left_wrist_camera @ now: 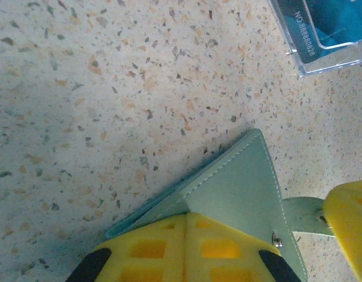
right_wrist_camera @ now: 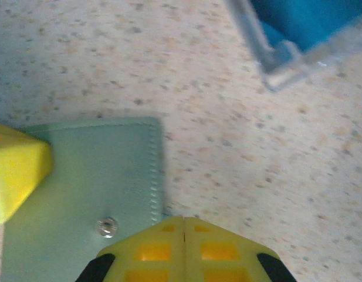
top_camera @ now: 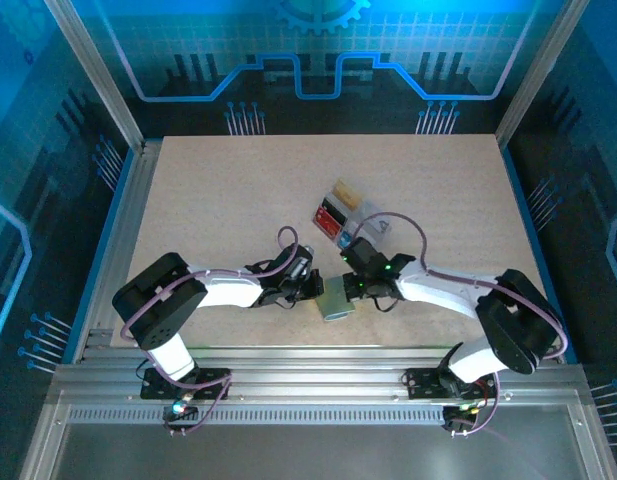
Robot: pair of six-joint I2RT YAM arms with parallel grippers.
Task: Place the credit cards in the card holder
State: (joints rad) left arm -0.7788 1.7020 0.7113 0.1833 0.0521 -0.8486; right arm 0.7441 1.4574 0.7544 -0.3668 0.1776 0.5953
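Both grippers meet at the card holder (top_camera: 338, 300), which lies on the table (top_camera: 238, 200) between their tips. The left gripper (left_wrist_camera: 185, 218) has its fingers pressed together on the holder's near corner. The cover rises to a ridge right at them, and I judge that it presses down on the holder. The right gripper (right_wrist_camera: 183, 222), fingers likewise together, sits at the opposite edge, just beside the stud. The snap tab (left_wrist_camera: 303, 212) runs up to its finger and looks nipped, though the contact itself is hidden.

The holder lies right of the left gripper, left of the right one. Opening it likely means drawing the two edges apart along the line between the tips. The credit cards (top_camera: 333, 212) stand in the clear tray (right_wrist_camera: 280, 64), ahead and slightly left of the right gripper, the nearer arm for fetching one.
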